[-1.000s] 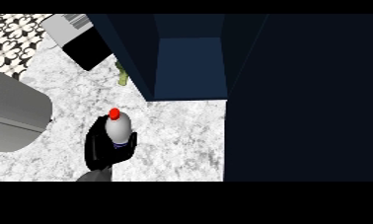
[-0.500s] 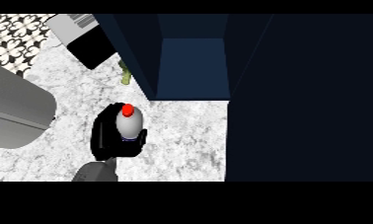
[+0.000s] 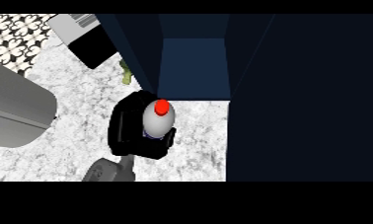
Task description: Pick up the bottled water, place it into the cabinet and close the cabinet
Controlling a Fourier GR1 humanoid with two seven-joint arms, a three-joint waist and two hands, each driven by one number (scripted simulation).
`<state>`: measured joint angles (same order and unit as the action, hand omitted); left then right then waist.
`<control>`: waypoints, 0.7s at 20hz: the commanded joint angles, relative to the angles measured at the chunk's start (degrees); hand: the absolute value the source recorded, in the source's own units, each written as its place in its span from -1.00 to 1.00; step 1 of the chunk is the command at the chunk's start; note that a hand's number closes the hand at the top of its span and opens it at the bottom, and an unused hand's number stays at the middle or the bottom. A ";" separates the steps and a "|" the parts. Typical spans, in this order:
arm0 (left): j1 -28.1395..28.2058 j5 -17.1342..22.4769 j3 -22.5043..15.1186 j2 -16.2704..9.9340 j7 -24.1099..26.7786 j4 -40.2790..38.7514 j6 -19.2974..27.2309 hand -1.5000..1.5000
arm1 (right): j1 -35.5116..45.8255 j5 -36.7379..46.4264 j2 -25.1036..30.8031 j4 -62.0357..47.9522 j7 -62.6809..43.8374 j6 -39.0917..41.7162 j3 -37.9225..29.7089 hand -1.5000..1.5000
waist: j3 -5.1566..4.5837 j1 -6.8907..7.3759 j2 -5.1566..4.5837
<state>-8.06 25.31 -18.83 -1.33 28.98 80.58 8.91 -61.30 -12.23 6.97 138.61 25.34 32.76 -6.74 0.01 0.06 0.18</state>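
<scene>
Starting at the far left of the frame, a grey rounded object (image 3: 22, 112), possibly a sink basin or pot, sits on the speckled white counter (image 3: 80, 90), with a patterned tile patch (image 3: 18, 35) in the upper left corner and a black-and-grey box-like appliance (image 3: 87, 40) just right of it. A small greenish item (image 3: 127, 72) lies beside the cabinet's left wall, too small to identify. Left of centre, one black hand (image 3: 131, 131) on a grey forearm comes up from the lower edge; which arm it is cannot be settled from this view, though it looks like the left. Its fingers are curled round the bottled water (image 3: 157, 118), which stands upright with its red cap (image 3: 162, 105) on top, just in front of the open dark-blue cabinet (image 3: 193, 65). The cabinet door (image 3: 299, 99) fills the right side of the frame, swung open. The carrying step appears to be in hand, pickup done. The next move likely calls for pushing the bottle forward and slightly right onto the shelf, clearing the left wall, before letting go
</scene>
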 commanded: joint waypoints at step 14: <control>-24.11 -4.89 -12.23 1.33 -22.05 7.47 34.17 1.00 | 3.94 -3.80 -0.53 4.84 -4.74 -0.10 -1.39 -1.00 | 0.00 -1.20 -0.17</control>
<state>-24.39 20.86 -31.67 -0.06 10.99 90.14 36.72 -57.59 -12.91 7.00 138.14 22.98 33.07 -7.90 0.01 -0.81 0.06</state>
